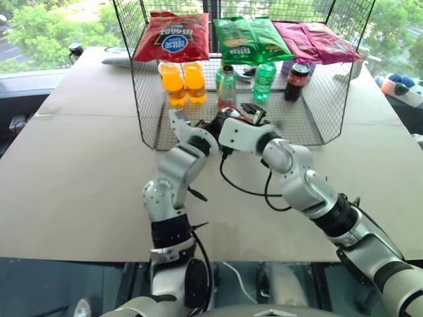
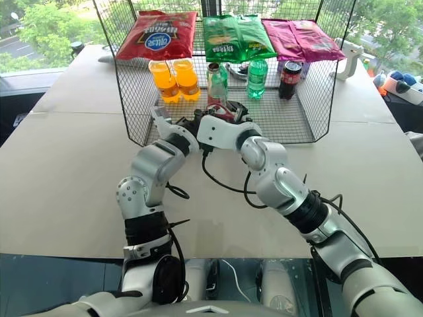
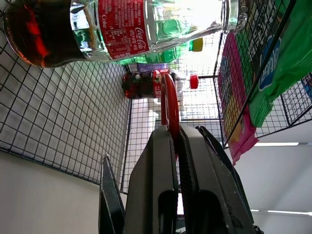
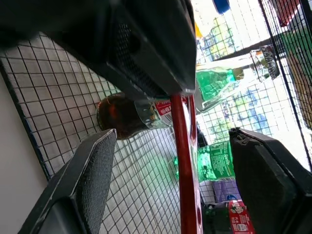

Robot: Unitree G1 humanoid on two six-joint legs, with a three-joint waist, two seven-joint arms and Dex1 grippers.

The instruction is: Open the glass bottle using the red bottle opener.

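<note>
A: Where's the glass bottle [image 2: 216,83]?

B: Upright on the mesh floor of the wire rack [image 2: 132,99], in the row of drinks, between the orange bottles [image 2: 173,79] and a green plastic bottle [image 2: 257,76]. Cap looks to be on still; hard to be sure from the head views.

A: And the red bottle opener [image 3: 169,103]?

B: Pinched flat between the fingers of the left gripper [image 3: 178,136], clamped shut on it, blade sticking forward. Probably held edge-on so the ring head stays free to hook the cap.

A: Right gripper [image 4: 170,146]?

B: Jaws spread wide, holding nothing. The opener's red strip runs right between its two fingers [image 4: 92,180], with the bottle beyond. It sits just beside the left hand at the rack's open front.

A: Why so close together?

B: My guess: either it's lining up to take the opener over, or heading past to steady the bottle. Can't tell which.

A: Risk?

B: The neighbouring bottles are crowded; a nudge could tip one.
</note>
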